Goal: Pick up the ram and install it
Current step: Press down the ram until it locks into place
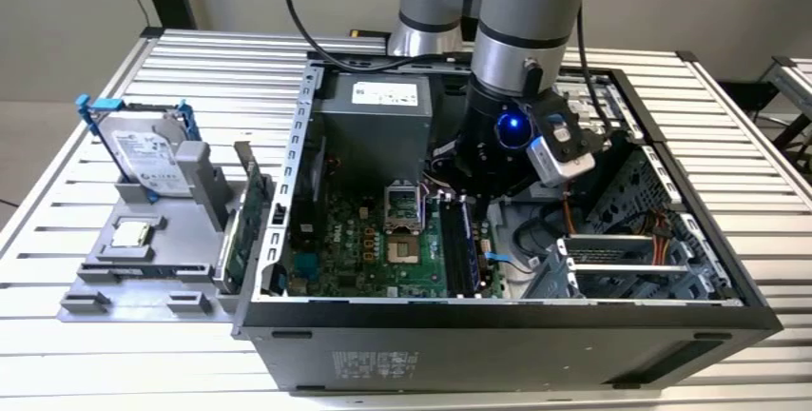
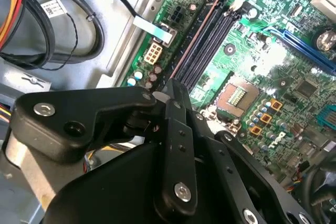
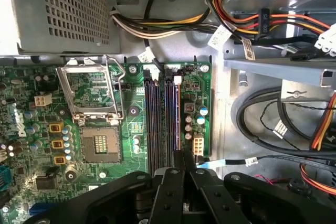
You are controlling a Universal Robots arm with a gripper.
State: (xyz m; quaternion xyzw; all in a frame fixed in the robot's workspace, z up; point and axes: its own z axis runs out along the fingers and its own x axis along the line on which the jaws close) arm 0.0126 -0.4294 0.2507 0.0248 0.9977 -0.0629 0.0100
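Note:
My gripper (image 1: pixel 459 192) reaches down inside the open computer case (image 1: pixel 508 321), over the memory slots at the edge of the green motherboard (image 1: pixel 361 240). In both wrist views the black fingers (image 2: pixel 176 85) (image 3: pixel 182 155) are pressed together on a thin dark strip. This is the ram (image 2: pixel 198 32) (image 3: pixel 177 119), seen edge-on. It runs along the slot nearest the board's edge and lines up with it. Whether it is seated in the slot I cannot tell. In the exterior view the ram (image 1: pixel 457 244) is a dark bar beneath the wrist.
The open processor socket (image 3: pixel 97 124) lies beside the slots. Cable bundles (image 3: pixel 262 124) and a drive cage (image 1: pixel 634 259) crowd the case on the exterior view's right. Outside the case, a grey holder (image 1: pixel 140 268) carries a silver hard drive (image 1: pixel 146 154) and a green card (image 1: pixel 247 211).

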